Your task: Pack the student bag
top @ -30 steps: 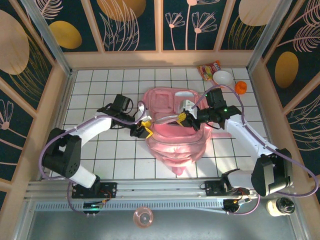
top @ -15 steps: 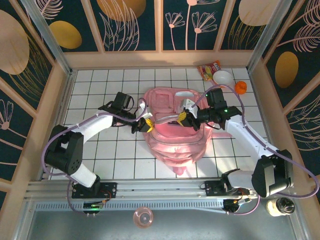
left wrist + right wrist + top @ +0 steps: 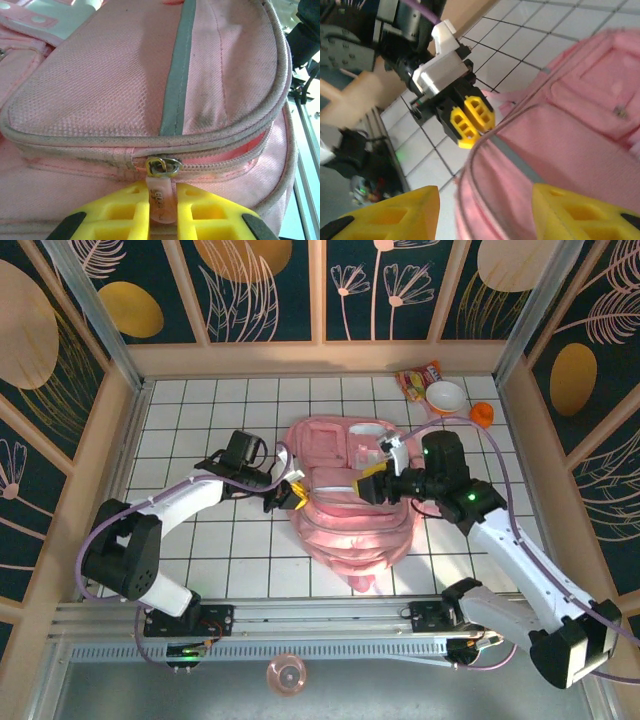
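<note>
The student bag (image 3: 350,510) lies flat on the white-tiled counter (image 3: 200,410), about midway between the left and right edges and well apart from both of them, its narrower end almost at the near edge. The left claw (image 3: 293,494) is at the bag's left side, and in the left wrist view its yellow fingers (image 3: 210,212) are closed on the pale pink zip pull (image 3: 160,200), which hangs from a metal slider ring (image 3: 162,165) on the zip under the piped rim of a mesh pocket. A grey stripe (image 3: 177,70) runs across that pocket's panel. The right claw (image 3: 372,483) hovers over the upper middle of the bag, pointing towards the left claw. In the right wrist view its two yellow fingers (image 3: 390,212) stand well apart with nothing between them but the bag's piped edge below, so it is open and holds nothing. In the far right corner of the counter, well apart from the bag, sit a snack packet (image 3: 416,378), a white bowl (image 3: 445,396) just beside it, and a small orange object (image 3: 482,416).
</note>
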`<act>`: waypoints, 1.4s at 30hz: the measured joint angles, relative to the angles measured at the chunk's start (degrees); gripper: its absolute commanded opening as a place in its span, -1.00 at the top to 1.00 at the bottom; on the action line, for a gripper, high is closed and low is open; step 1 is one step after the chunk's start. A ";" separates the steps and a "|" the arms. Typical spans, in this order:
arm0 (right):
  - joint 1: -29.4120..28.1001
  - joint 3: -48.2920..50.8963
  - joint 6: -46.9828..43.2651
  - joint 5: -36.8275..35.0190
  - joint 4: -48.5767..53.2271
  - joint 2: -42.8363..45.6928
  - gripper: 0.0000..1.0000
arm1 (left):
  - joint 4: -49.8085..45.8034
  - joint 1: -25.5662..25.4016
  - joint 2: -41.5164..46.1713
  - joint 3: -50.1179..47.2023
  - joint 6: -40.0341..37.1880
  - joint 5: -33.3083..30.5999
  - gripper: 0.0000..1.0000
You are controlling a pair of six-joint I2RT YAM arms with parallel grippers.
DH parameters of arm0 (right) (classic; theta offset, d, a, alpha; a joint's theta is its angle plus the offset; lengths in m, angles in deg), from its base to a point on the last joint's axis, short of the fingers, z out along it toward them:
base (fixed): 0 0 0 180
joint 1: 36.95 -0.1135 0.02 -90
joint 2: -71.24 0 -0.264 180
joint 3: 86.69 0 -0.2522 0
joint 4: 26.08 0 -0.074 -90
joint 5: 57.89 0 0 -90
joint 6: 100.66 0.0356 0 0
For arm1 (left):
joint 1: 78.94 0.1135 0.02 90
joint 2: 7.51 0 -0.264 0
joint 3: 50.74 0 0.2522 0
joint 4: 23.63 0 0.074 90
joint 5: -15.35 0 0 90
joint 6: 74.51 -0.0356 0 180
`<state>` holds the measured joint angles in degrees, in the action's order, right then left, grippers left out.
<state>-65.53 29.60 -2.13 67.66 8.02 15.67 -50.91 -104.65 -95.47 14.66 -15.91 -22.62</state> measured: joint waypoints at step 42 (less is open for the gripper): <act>-11.78 21.35 74.34 -19.12 -31.56 -5.29 1.00 | 1.25 -3.65 5.16 -4.15 8.07 -1.16 0.83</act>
<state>-77.31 50.95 72.21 48.54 -23.54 10.38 -49.66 -108.30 -90.32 10.51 -7.85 -23.78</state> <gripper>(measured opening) 0.061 0.061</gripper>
